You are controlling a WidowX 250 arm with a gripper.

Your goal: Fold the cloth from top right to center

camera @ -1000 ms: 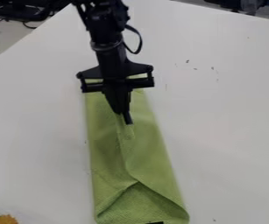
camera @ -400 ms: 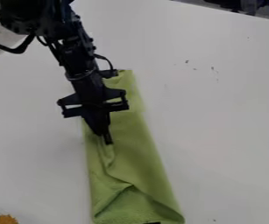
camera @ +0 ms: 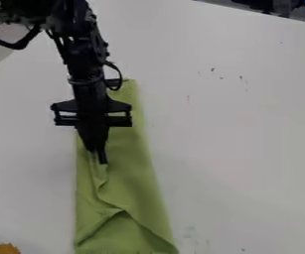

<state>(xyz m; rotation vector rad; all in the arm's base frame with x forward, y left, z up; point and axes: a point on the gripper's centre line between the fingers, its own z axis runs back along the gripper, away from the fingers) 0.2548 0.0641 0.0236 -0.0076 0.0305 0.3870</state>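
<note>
From here I see the black gripper (camera: 98, 158) drawn narrow, seemingly pinching the green cloth (camera: 133, 173) near its left edge, most cloth lying right and below, its long axis running down the frame's left-centre, which any next pull must respect.

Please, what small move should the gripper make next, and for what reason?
I would probably let the gripper release and rise straight up: its tips pinch the long green fabric cloth, and a crease runs from them to a slanting fold, so pulling sideways might deepen it.
</note>
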